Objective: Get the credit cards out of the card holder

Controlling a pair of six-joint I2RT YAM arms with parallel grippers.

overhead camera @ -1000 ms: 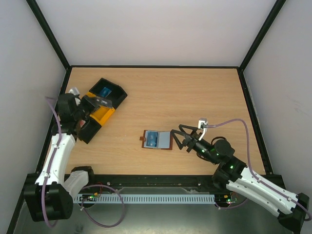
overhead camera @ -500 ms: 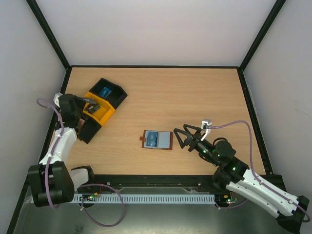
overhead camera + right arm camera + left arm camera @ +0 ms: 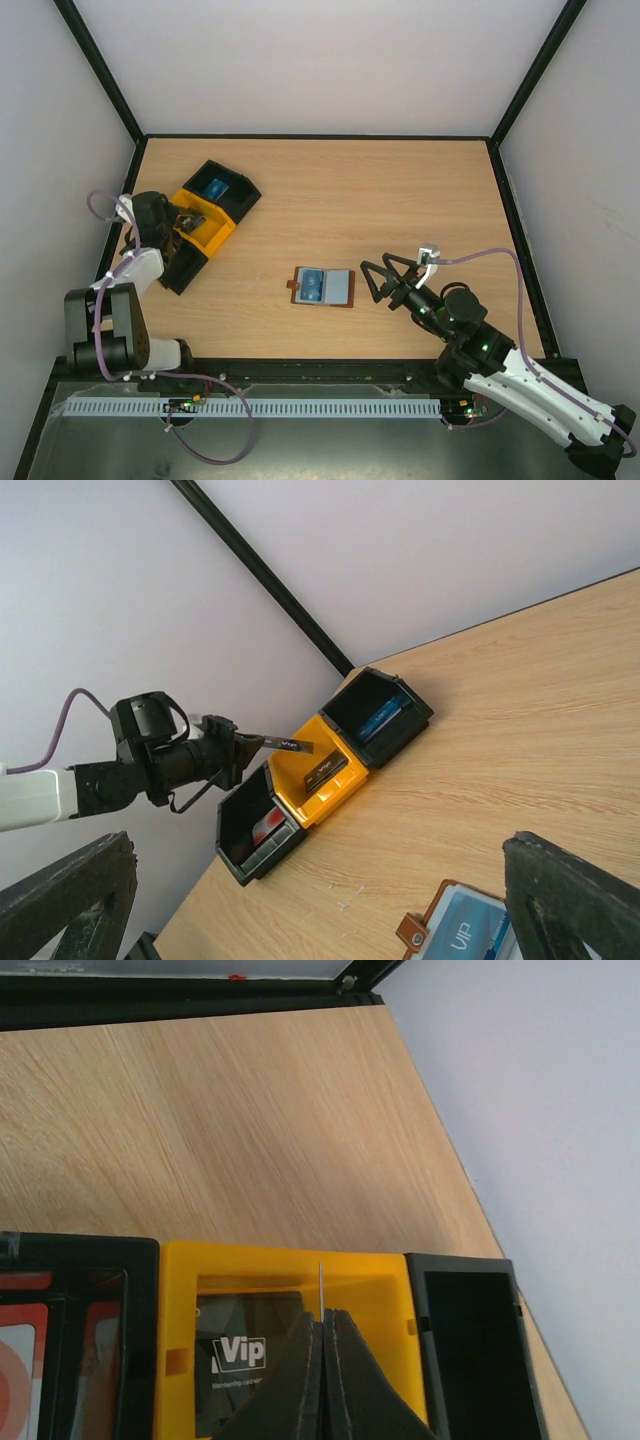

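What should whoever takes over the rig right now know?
Left gripper: shut on a dark card, over the yellow bin, which already holds a dark Vip card.
Right gripper: open, just right of the wallet, not touching.
Wallet lies open; a blue VIP card seems to sit in its pocket.
Left to do: drop the held card, then pull that one.

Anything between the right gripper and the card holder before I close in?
Nothing. The top view shows only a narrow strip of bare table between the right gripper and the card holder; the jaws stand open.
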